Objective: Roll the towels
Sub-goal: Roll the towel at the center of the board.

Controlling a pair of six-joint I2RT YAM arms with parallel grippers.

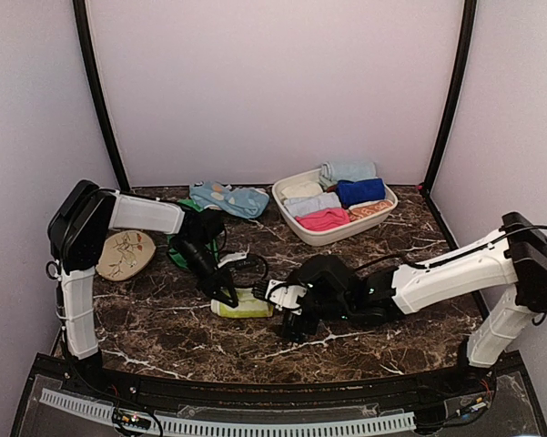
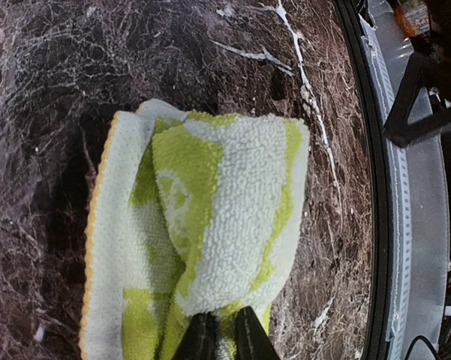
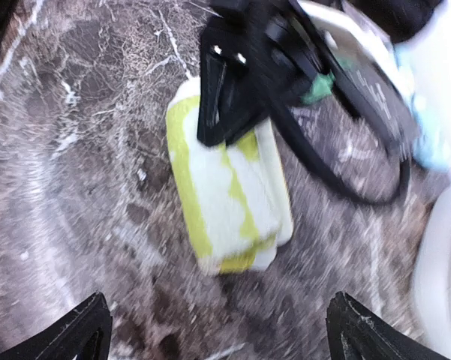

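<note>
The pale lime-yellow towel (image 1: pixel 245 306) with white swirls lies folded and partly rolled on the dark marble table (image 1: pixel 164 328). My left gripper (image 2: pixel 223 334) is shut, pinching a fold at the end of this towel (image 2: pixel 210 225). In the top view the left gripper (image 1: pixel 226 295) sits on the towel's left end. My right gripper (image 3: pixel 221 337) is open wide and empty, a short way from the towel's (image 3: pixel 225 187) other end. In the top view the right gripper (image 1: pixel 289 317) is just right of the towel. The plain green towel (image 1: pixel 176 259) lies mostly hidden under my left arm.
A white basket (image 1: pixel 314 235) with several rolled towels stands at the back right. A light blue cloth (image 1: pixel 229 198) lies at the back centre. A tan oval leaf-print disc (image 1: pixel 126 253) is at the left. A black cable (image 1: pixel 248 267) loops near the left gripper.
</note>
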